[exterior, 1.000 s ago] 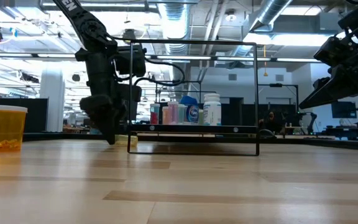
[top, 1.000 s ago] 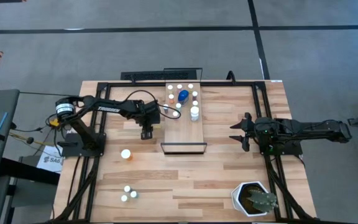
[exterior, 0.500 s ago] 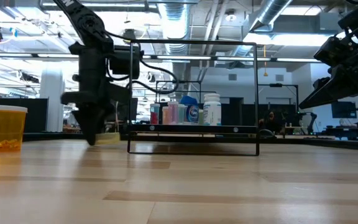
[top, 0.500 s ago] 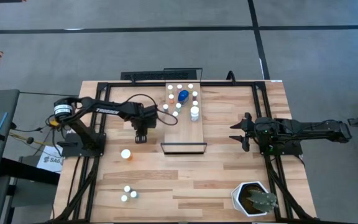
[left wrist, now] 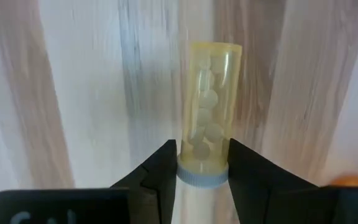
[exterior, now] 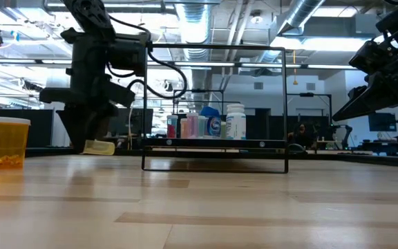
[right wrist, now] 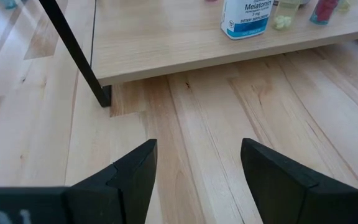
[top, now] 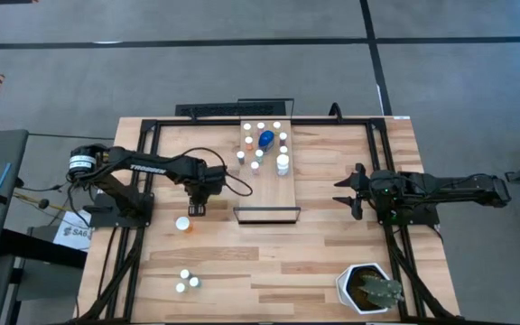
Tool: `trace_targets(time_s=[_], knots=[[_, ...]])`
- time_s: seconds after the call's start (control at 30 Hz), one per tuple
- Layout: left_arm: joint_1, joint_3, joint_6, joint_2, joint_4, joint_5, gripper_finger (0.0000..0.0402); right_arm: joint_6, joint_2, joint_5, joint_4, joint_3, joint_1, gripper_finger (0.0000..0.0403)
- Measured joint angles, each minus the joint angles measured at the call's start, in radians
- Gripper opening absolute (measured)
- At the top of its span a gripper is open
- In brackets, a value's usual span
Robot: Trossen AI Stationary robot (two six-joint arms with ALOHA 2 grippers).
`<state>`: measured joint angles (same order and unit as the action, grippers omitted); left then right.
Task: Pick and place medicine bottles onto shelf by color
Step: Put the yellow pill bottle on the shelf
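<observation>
My left gripper (top: 195,209) is left of the shelf's near end, shut on a yellowish bottle (left wrist: 209,118) with pale tablets inside; the bottle also shows in the low view (exterior: 99,146). The light-wood shelf (top: 273,194) lies mid-table and carries several bottles at its far end, among them the blue one (top: 266,139). An orange bottle (top: 182,223) stands upright on the table just near-left of my left gripper. My right gripper (top: 350,191) waits open and empty to the right of the shelf. My left gripper pinches the yellowish bottle at its white cap end (left wrist: 202,176) between its two fingers, one on each side. The clear body sticks out beyond the fingertips. In the low view the bottle lies nearly level just above the tabletop; whether it touches the wood I cannot tell.
Three small white-capped bottles (top: 186,281) stand near the table's near left corner. A white hexagonal plant pot (top: 368,289) sits at the near right. A black metal frame (exterior: 215,50) stands around the shelf, with a leg (right wrist: 73,50) ahead of my right gripper.
My left gripper has gone from beside the shelf toward the table's left and near edges, carrying the yellowish bottle low over the wood toward the orange bottle.
</observation>
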<state>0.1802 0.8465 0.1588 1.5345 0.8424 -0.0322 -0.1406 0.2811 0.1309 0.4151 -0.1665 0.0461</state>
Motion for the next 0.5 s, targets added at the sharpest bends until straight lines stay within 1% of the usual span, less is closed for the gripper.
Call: trace_targets(time_s=[0.07,0.17,0.37,0.5], knots=[[-0.006,-0.004,-0.085,0.000,-0.006,0.002,0.0103,0.000,0.000,0.000,0.000,0.000,0.000,0.0255],[-0.012,-0.004,-0.233,0.000,-0.013,0.032,0.0107,0.000,0.000,0.000,0.000,0.000,0.000,0.0255],[-0.022,-0.004,-0.653,0.000,-0.016,0.062,0.0111,0.000,0.000,0.000,0.000,0.000,0.000,0.0255],[-0.021,-0.006,-0.878,0.000,-0.004,0.081,0.0113,0.000,0.000,0.000,0.000,0.000,0.000,0.0255]])
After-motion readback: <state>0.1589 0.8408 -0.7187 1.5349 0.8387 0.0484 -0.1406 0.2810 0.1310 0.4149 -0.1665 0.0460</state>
